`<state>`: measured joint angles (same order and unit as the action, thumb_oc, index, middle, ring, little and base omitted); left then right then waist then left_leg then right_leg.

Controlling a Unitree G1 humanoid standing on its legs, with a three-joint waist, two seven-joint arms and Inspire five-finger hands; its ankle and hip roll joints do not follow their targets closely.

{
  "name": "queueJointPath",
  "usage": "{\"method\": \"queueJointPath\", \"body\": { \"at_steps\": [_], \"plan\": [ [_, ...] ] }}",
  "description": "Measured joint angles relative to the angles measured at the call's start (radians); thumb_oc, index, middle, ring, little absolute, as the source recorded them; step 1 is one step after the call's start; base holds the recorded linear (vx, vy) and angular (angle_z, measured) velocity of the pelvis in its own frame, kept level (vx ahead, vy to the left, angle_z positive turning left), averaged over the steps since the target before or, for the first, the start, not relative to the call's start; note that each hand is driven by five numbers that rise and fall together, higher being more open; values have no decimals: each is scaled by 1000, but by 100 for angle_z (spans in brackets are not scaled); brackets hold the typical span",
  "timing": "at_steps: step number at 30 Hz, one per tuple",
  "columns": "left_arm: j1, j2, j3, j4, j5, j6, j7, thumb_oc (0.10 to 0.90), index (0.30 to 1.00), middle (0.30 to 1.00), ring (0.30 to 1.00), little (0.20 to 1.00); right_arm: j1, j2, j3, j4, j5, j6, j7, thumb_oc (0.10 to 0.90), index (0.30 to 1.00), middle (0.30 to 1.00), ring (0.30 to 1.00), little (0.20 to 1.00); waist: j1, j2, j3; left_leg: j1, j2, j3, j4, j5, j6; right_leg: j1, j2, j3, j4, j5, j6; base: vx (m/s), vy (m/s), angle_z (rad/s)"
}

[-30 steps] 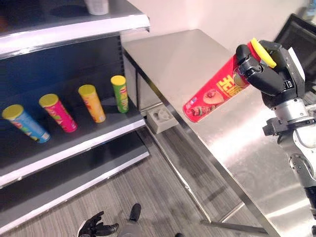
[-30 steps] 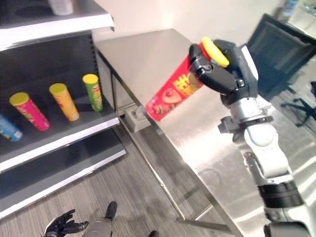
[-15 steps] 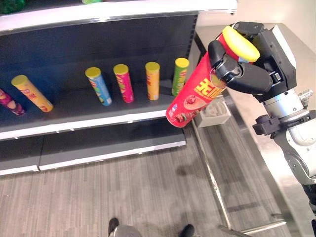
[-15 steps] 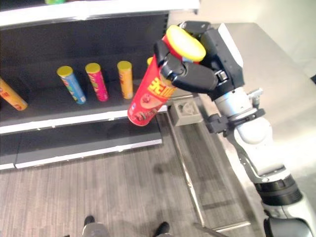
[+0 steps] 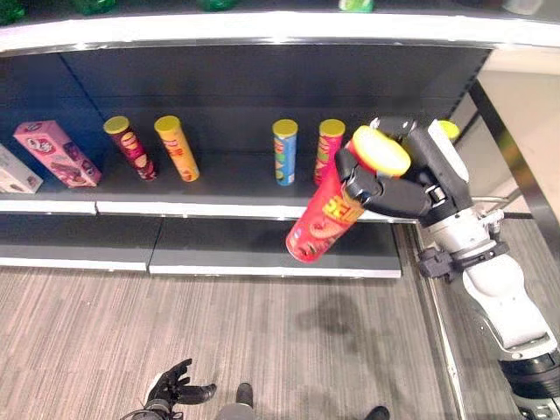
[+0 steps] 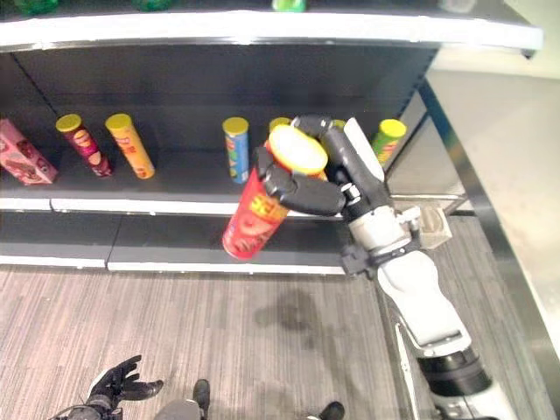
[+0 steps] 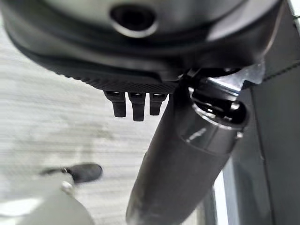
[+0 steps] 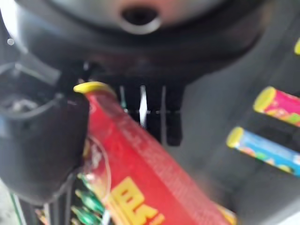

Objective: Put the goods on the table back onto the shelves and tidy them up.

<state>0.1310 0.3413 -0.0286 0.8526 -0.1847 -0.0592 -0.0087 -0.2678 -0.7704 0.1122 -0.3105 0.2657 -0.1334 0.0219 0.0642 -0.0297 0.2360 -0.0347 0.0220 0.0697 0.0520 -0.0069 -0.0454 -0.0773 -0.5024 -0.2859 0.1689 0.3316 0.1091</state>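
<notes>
Red with a yellow lid, the crisp can [image 5: 325, 219] hangs tilted in the air in front of the shelf [image 5: 219, 208], its lid end up, clasped near the top by the right hand [image 5: 392, 185], whose dark fingers [image 6: 293, 189] curl round it; the right wrist view shows the thumb pressed on one side of the can and the fingers behind it. On the shelf behind stand a blue can [image 5: 284, 151], a pink can [image 5: 328, 147], an orange can [image 5: 176, 147] and a dark red can [image 5: 130, 147], with a pink box [image 5: 56, 153] further along. The left hand [image 5: 171, 388] hangs low over the wood-grain floor [image 5: 131, 332], its fingers spread and holding nothing.
</notes>
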Motion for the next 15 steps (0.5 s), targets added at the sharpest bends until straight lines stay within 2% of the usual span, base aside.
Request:
{"method": "queueJointPath", "body": {
  "at_steps": [1, 2, 3, 4, 5, 6, 7, 8, 9, 10, 11, 12, 14, 15],
  "plan": [
    [0, 9, -3, 3, 0, 0, 1, 800, 900, 900, 900, 900, 1, 1, 1, 0, -14, 0, 0, 400, 300, 300, 300, 300, 2, 13, 8, 4, 28, -9, -15, 12, 7, -17, 60, 75, 17, -129, 84, 0, 0, 8],
    [0, 14, -4, 2, -1, 0, 2, 800, 900, 900, 900, 900, 1, 0, 1, 0, -21, 0, 0, 400, 300, 300, 300, 300, 1, 19, 12, 13, 40, -14, -38, 26, 9, -17, 120, 97, -25, -187, 100, 0, 0, 11],
    [0, 20, -7, 1, -1, 0, 2, 800, 900, 900, 900, 900, -4, -6, 0, -1, -22, -1, 0, 400, 300, 300, 300, 300, 4, 14, 11, 14, 33, -14, -44, 28, 7, -14, 152, 88, -90, -193, 100, 24, 168, 9],
    [0, 27, -8, 0, -1, 0, 0, 800, 900, 900, 900, 900, -8, -5, -4, -2, -22, -2, -2, 400, 300, 300, 300, 300, 5, -2, 11, 16, 13, -14, -44, 28, 7, -3, 172, 76, -149, -163, 86, 52, 173, 7],
    [3, 24, -8, -3, -2, 0, 1, 800, 900, 900, 900, 900, -10, -5, -5, -3, -24, -4, -4, 400, 300, 300, 300, 300, 11, -23, 11, 21, -10, -10, -51, 29, 6, -1, 183, 23, -161, -148, 83, 130, 176, -34],
    [24, -15, 23, -33, -11, -10, 23, 800, 900, 900, 900, 900, -67, -6, 49, 8, -49, -8, -35, 400, 300, 300, 300, 300, 15, 4, 33, 25, 25, -24, -53, 29, 7, -71, 248, 13, -27, -298, 106, 146, 28, -8],
    [-10, -29, 33, -10, -11, -4, 24, 800, 900, 900, 900, 900, -89, -33, 87, 2, -65, -11, -42, 400, 300, 300, 300, 300, -11, 51, 67, 19, 104, -48, -67, 56, -7, -82, 417, 107, 8, -364, 1, 160, 13, 46],
    [-20, -25, 5, -13, -11, -1, 18, 800, 900, 900, 900, 900, -81, -80, 99, -6, -79, -12, -29, 400, 300, 300, 300, 300, -36, 32, 64, 12, 88, -81, -94, 73, -1, -43, 485, 176, -111, -330, -48, 153, -19, 114],
    [-27, -50, -22, -11, -12, 0, 15, 800, 900, 900, 900, 900, -86, -99, 99, 7, -97, -12, -27, 400, 300, 300, 300, 300, -39, 36, 65, 16, 87, -107, -109, 82, -24, -14, 499, 179, -159, -290, -83, 140, -62, 74],
    [-20, -67, -40, -25, -13, -1, 14, 800, 900, 900, 900, 900, -100, -93, 98, 25, -99, -12, -29, 400, 300, 300, 300, 300, -21, 27, 69, 12, 86, -101, -99, 76, -26, -17, 502, 180, -168, -281, -83, 91, -51, 30],
    [-17, -86, -47, -46, -24, -1, 13, 800, 900, 900, 900, 900, -109, -92, 90, 35, -100, -11, -41, 400, 300, 300, 300, 300, -17, 23, 81, -40, 82, -94, -18, 72, -48, -19, 499, 162, -171, -285, -101, 46, -10, 25],
    [-22, -98, -48, -59, -34, -1, 12, 800, 900, 900, 900, 900, -109, -93, 78, 37, -100, -11, -50, 400, 300, 300, 300, 300, -21, 7, 96, -98, 68, -104, 71, 73, -58, -20, 489, 139, -174, -284, -107, 14, 15, 61],
    [-45, -101, -32, -70, -91, -3, 1, 800, 900, 900, 900, 900, -120, -84, 66, 73, -103, -12, -53, 400, 300, 300, 300, 300, 6, -22, 120, -227, 51, -112, 292, 81, -89, -28, 467, 107, -171, -280, -138, 73, 46, 56],
    [-61, -105, -29, -71, -98, -5, 3, 800, 900, 900, 900, 900, -117, -88, 61, 80, -104, -10, -52, 400, 300, 300, 300, 300, 13, -16, 130, -256, 47, -108, 356, 80, -92, -5, 465, 94, -187, -271, -145, 182, 103, 36]
  ]
}}
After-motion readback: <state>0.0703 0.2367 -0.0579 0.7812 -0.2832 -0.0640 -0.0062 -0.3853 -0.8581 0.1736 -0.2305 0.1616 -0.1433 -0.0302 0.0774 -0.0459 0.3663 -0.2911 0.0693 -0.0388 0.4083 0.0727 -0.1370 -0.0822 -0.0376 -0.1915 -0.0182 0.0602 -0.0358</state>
